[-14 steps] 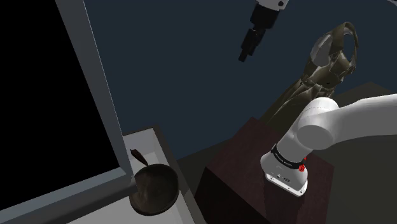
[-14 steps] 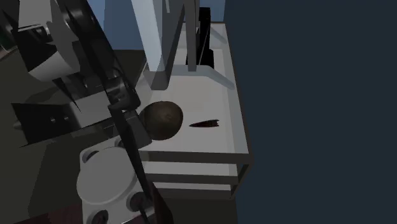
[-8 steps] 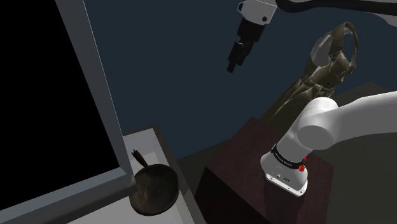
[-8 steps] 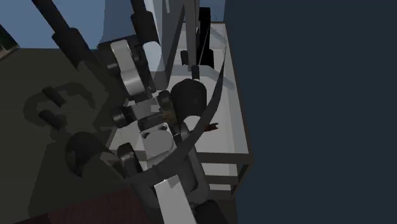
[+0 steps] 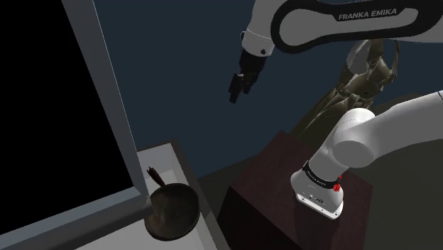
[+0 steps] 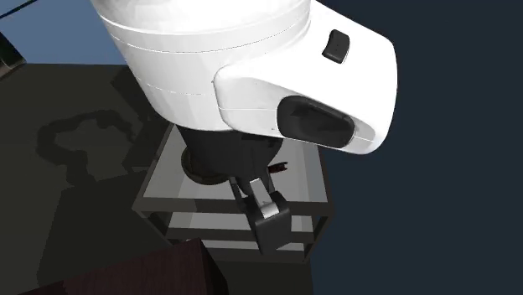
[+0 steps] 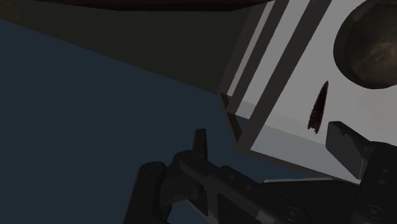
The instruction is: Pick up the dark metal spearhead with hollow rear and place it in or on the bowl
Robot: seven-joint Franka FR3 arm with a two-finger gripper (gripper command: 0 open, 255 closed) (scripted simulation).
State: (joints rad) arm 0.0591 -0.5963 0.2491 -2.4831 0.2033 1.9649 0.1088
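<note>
Three views, each adds something.

Wrist view: the claw (image 7: 268,132) is wide, fingers (image 7: 200,141) well apart with nothing between them. It looks onto the white bench (image 7: 289,111) and shows a clear gap between the spearhead (image 7: 317,108) and the bowl (image 7: 371,54). The spearhead is dark and slim, lying flat on the bench top near the bowl, outside it.

Shoulder view: the claw (image 5: 238,82) hangs high against the dark blue wall (image 5: 184,64), well apart from the bench (image 5: 162,158). From here the spearhead (image 5: 152,172) sits right at the rim of the bowl (image 5: 172,211); can't tell touching or apart at this angle.

Second exterior view: a big white arm link (image 6: 209,50) covers most of the bench (image 6: 306,205). One end of the spearhead (image 6: 282,168) pokes out under it, and the bench's stacked lower tiers show.

Bowl: round, dark brown, mottled inside.

Edges: in the wrist view the spearhead lies close to the bench's raised edge on the claw's side. A grey frame post (image 5: 113,106) rises just beside the bowl, with a black area (image 5: 50,106) beyond it. The dark stand (image 5: 263,192) sits to the shoulder view's right of the bench, with dark floor between them.
</note>
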